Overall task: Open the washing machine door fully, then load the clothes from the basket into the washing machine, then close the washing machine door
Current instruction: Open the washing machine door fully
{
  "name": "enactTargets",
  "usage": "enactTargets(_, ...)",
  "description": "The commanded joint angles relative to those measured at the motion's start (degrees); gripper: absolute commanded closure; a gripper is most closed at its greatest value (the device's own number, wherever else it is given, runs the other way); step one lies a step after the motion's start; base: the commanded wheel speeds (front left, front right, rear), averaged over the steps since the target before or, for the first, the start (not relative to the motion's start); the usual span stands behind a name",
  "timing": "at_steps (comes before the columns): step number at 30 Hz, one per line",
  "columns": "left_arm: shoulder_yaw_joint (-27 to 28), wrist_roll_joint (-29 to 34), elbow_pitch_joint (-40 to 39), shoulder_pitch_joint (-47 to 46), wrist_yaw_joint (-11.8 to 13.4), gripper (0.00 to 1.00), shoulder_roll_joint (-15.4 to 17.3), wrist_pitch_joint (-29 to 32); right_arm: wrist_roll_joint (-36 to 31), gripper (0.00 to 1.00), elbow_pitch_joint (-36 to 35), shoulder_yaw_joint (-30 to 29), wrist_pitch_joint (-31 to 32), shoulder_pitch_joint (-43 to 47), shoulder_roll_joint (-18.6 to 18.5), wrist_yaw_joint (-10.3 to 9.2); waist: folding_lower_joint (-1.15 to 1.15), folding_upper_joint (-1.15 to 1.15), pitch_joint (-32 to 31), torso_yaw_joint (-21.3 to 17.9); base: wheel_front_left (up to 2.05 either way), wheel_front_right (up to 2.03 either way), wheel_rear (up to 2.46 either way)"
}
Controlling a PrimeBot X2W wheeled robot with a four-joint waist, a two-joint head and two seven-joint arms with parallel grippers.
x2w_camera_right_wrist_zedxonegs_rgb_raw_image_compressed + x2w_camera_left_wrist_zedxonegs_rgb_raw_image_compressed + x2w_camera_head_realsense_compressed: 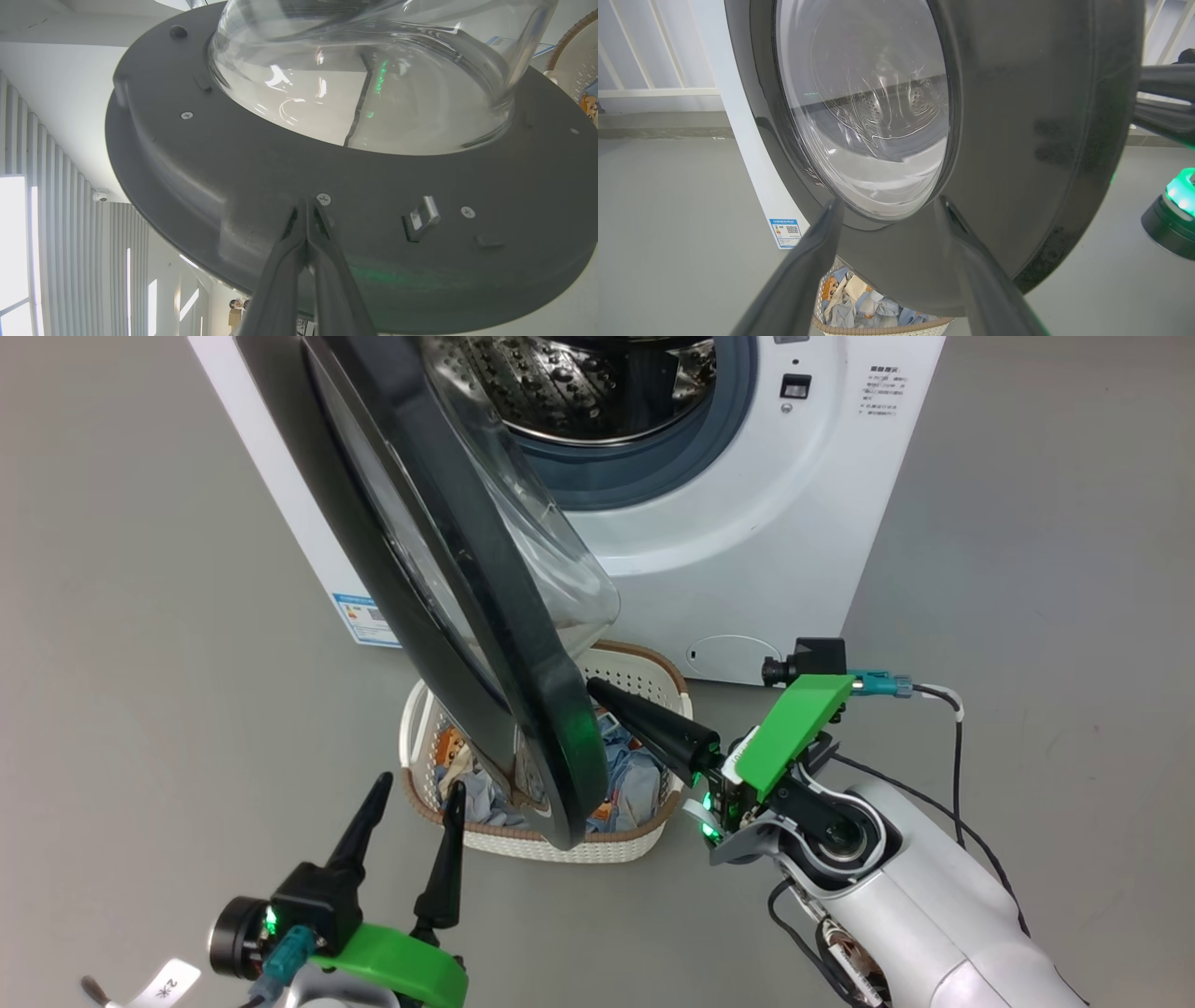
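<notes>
The washing machine (747, 523) stands at the back, its steel drum (579, 383) showing. Its door (546, 709) is swung partway out, edge-on to the head view, hanging over the basket (560, 845) of blue bear-print clothes (635, 775). My right gripper (595, 685) is shut, and its tips (306, 204) touch the door's dark grey inner face (233, 163) below the glass bowl (364, 84). My left gripper (420, 793) is open on the outer side, fingers (822, 233) apart just in front of the black ring (1017, 140), holding nothing. The door hides part of the basket.
Grey floor surrounds the machine. A blue energy sticker (364, 616) is on its left side and a round filter cap (733, 658) low on its front. The door latch (420, 219) sits right of my right fingertips. A white railing (654, 88) runs behind.
</notes>
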Motion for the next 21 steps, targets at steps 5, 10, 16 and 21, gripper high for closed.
enactTargets(5, 2.23, 0.51, -1.07, -0.55, -0.32, 0.0, 1.0, -0.31, 1.52, 1.0, -2.0, 0.78, -2.5, 0.11, 0.89, 0.19, 0.0, 0.0, 0.16, -0.41, 0.0, 0.0, 0.0)
enactTargets(10, 2.29, 0.29, -0.87, -0.45, -0.25, 0.0, 1.0, -0.31, 1.61, 1.0, -5.46, -1.3, -5.88, 1.21, -1.5, 0.19, 0.0, 0.0, -0.1, -0.77, 0.0, 0.0, 0.0)
enactTargets(16, 2.38, 0.21, -0.71, -0.37, -0.16, 0.0, 1.0, -0.31, 0.12, 1.0, -10.86, -3.76, -10.02, 4.29, -5.24, 0.19, 0.0, 0.0, -0.35, -1.5, 0.0, 0.0, 0.0)
enactTargets(21, 2.61, 0.38, -0.34, -0.19, -0.25, 0.0, 1.0, -0.31, -2.76, 1.0, -16.88, -6.03, -15.05, 9.58, -9.35, 0.19, 0.0, 0.0, -1.11, -2.28, 0.0, 0.0, 0.0)
